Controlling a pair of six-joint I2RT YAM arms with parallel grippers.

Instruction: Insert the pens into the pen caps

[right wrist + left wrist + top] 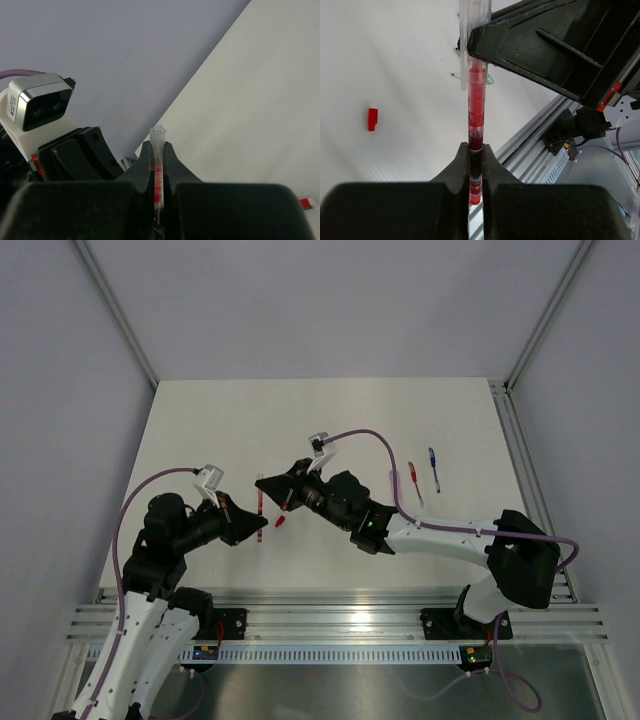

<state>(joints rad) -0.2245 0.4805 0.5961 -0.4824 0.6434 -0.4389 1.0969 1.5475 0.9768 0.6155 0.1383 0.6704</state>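
The red pen (pixel 259 508) hangs in the air between both arms, over the table (pixel 200 430) left of its middle and towards the near edge. The left gripper (pixel 475 156) is clamped tight on its dark red end. The right gripper (pixel 158 152) is closed on the clear cap at the other end, so one pen is held by two grips. A loose red cap (pixel 279 522) lies on the table just beside the pen (nothing touches it). Well apart, near the right edge, lie a second red pen (pixel 415 483) and a blue pen (pixel 434 469), side by side.
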